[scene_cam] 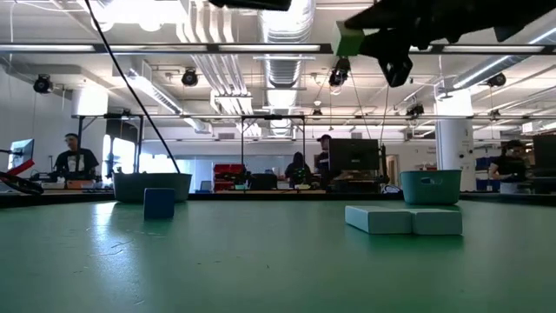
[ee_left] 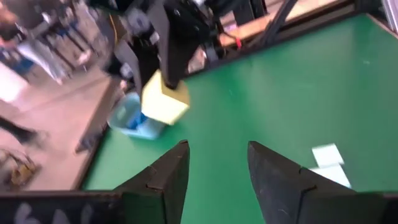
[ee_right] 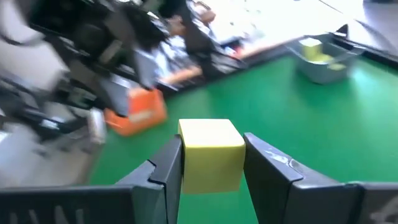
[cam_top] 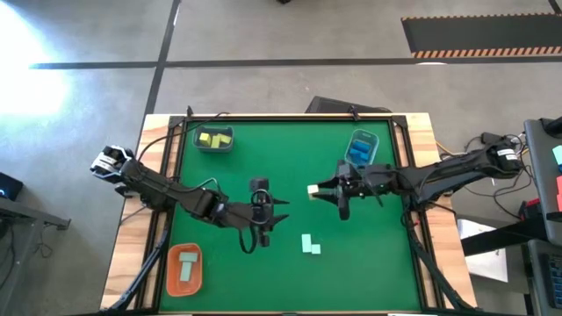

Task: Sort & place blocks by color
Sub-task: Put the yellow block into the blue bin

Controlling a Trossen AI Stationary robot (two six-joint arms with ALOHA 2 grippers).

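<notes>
Holding a yellow block [ee_right: 211, 155] between its two fingers, my right gripper [cam_top: 318, 190] sits above the middle of the green table [cam_top: 263, 158], lifted clear of the surface; from my low view the block [scene_cam: 349, 39] rides high near the top of the picture, well off the mat. My left gripper [cam_top: 270, 213] is moving just across from it over the table centre, its fingers [ee_left: 168, 177] parted with nothing between them, and through its wrist camera I see the other arm carrying that same block [ee_left: 165, 99]. Two pale mint blocks [cam_top: 309, 243] lie on the mat side by side and touching, nearer the front edge and between the two grippers; the low view shows them [scene_cam: 404, 219] flat on the surface. A small blue block [scene_cam: 159, 203] stands alone on the mat in that low view; I cannot pick it out from above. At the back left I have a grey-blue tray [cam_top: 215, 146] with yellow pieces [cam_top: 214, 138] in it, at the back right a second grey-blue tray [cam_top: 376, 140] holding blue pieces [cam_top: 359, 151], and at the front left corner an orange tray [cam_top: 183, 284] with two pale blocks [cam_top: 186, 265] inside. People [scene_cam: 74, 161] sit at desks in the room beyond
</notes>
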